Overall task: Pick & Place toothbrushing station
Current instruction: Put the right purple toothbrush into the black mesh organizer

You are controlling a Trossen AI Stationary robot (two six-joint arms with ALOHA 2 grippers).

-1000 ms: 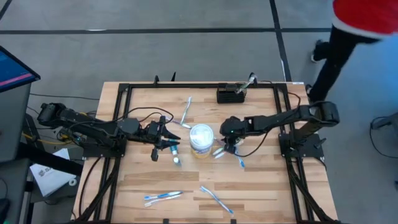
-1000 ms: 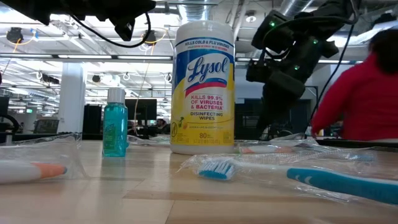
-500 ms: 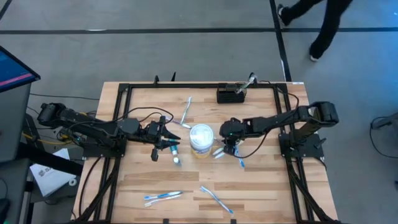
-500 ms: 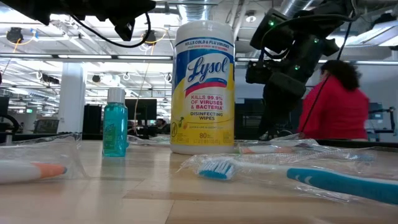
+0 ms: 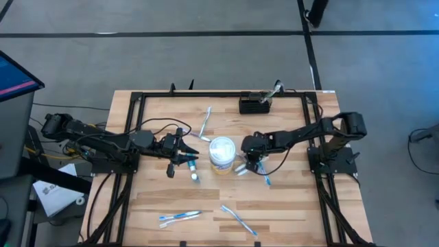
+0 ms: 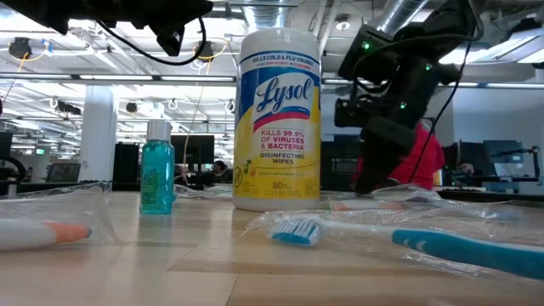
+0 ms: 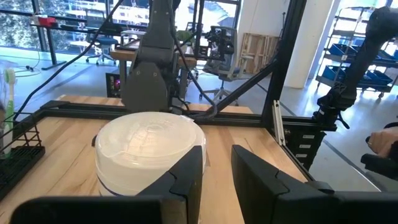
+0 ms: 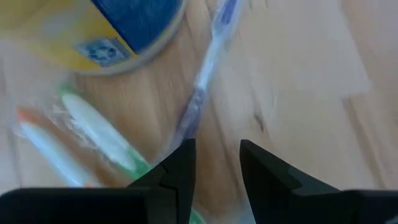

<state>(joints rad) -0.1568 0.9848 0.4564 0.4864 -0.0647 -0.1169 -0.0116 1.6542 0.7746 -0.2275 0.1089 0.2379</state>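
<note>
Light wood table with a black frame. White wipes tub sits mid-table; black rack sits behind it at the far edge, teal bottle beside the tub, wrapped toothbrushes scattered around it.

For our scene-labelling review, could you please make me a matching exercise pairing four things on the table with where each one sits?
Things:
1. toothbrushing station
2. wipes tub
3. left gripper
4. right gripper

Places:
A. mid-table, between the two grippers
B. far edge of the table, a toothbrush standing in it
C. low over wrapped toothbrushes beside the tub
D. beside the tub, on the side with the small teal bottle

Pairs: 1-B, 2-A, 3-D, 4-C
</note>
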